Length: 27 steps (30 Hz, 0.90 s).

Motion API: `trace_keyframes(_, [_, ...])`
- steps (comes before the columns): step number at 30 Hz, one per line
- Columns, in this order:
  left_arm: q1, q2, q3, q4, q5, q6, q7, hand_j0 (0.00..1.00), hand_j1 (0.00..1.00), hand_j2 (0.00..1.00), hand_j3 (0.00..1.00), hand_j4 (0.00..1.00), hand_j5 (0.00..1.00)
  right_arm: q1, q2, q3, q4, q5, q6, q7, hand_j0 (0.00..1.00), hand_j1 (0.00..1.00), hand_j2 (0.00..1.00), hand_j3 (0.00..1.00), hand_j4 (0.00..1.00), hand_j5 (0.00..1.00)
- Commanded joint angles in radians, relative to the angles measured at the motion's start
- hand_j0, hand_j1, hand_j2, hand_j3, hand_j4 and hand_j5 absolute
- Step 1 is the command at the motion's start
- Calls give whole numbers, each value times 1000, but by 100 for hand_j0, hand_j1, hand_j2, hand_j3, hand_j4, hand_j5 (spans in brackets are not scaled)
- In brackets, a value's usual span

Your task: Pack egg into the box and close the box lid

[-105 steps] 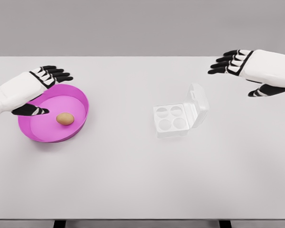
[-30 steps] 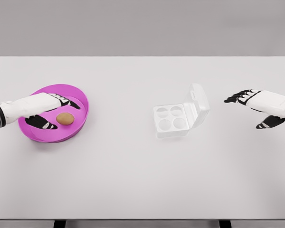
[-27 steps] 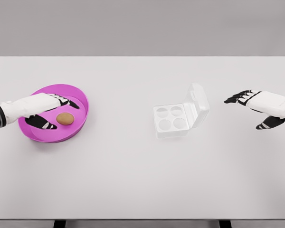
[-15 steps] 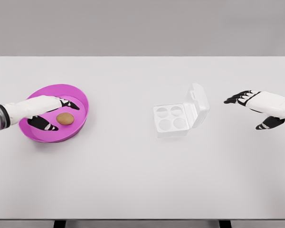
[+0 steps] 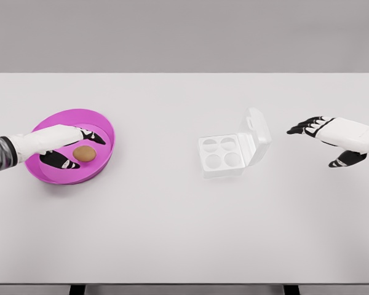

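Egg [image 5: 84,153]: lay in the pink bowl [image 5: 104,126] near the table's [image 5: 172,233] left edge, long axis left-right.
Left hand [image 5: 64,146]: fingers apart around the egg, not clamped.
Right hand [image 5: 332,138]: spread, beside the open box [image 5: 224,150].

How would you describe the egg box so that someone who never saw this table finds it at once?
On the white table, look just right of the middle, between the pink bowl and the right hand. The egg box is clear plastic with four round empty cups. Its lid stands open on the right side.
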Motion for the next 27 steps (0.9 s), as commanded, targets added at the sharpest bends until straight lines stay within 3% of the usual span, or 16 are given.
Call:
trace_keyframes(1, [0,0,-1,2,3,1,0,79,79,79,79,79,79,-2,-1,0,0,-6,3,0,100,100,100,100,100,100])
trace_keyframes(27, [0,-21,-6,12,1,9,0,75,75,75,75,75,75,0,-17,-3,5,-6,3,0,100,100,100,100,100,100])
